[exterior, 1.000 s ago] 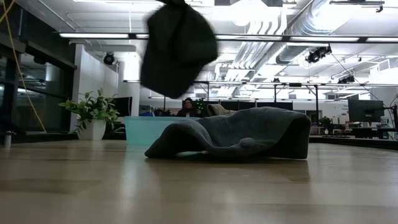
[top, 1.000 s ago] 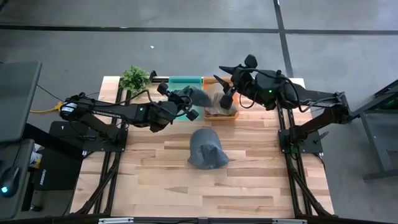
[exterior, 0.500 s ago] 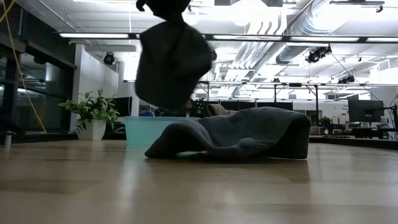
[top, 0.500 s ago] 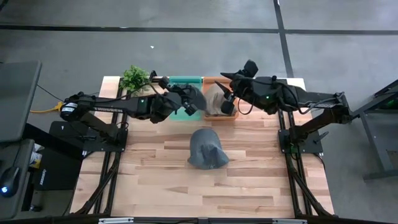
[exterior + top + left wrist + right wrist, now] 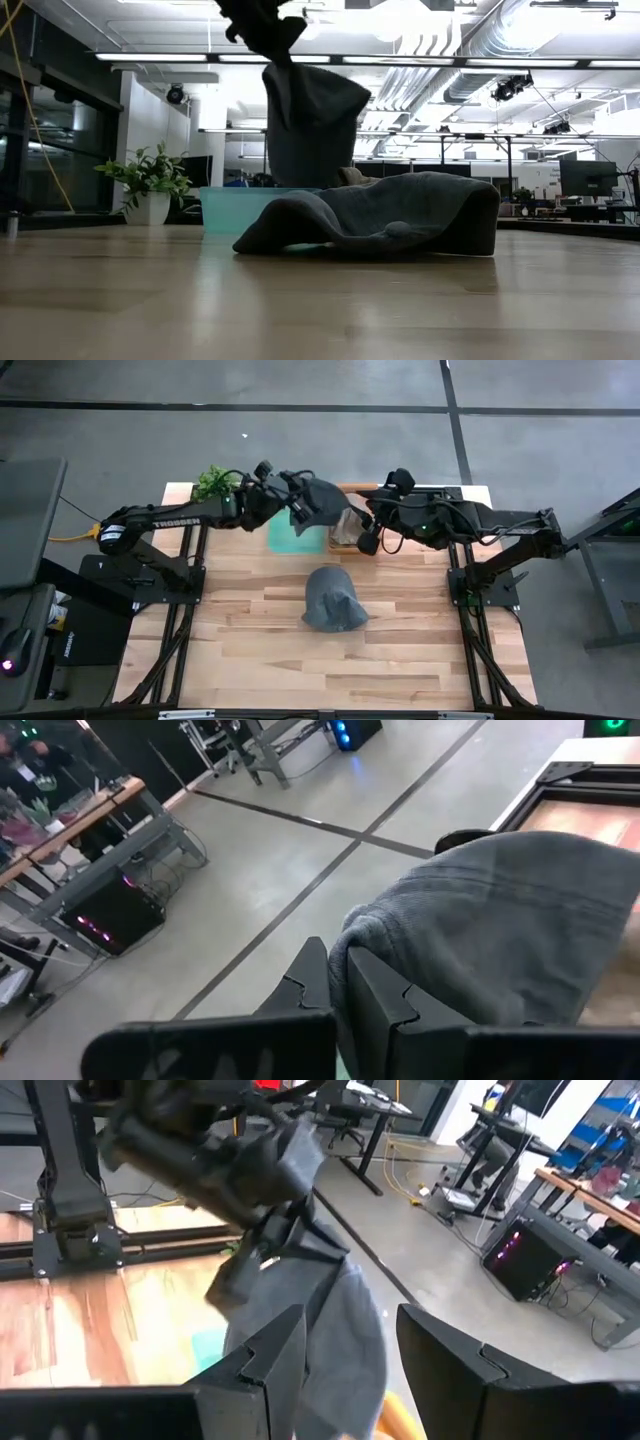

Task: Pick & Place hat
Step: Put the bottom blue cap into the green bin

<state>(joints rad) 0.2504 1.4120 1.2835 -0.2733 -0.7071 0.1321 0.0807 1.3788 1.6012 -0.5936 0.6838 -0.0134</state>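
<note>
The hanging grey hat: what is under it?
Under the hanging grey hat, gripped by the left pincer, lie the teal bin and the orange bin edge. The hat covers part of both, but the teal bin looks empty and something tan shows in the orange one.

You've got two grey hats: one hanging hat [image 5: 322, 503] at the back of the table, one flat hat [image 5: 333, 600] lying mid-table. Two bins at the back edge: a teal bin [image 5: 290, 535] and an orange-brown bin [image 5: 345, 538]; what's in the second you can't make out. One potted plant [image 5: 216, 483] on the back left corner. Two arms, so two grippers: left gripper [image 5: 298, 506] and right gripper [image 5: 366, 538].
</note>
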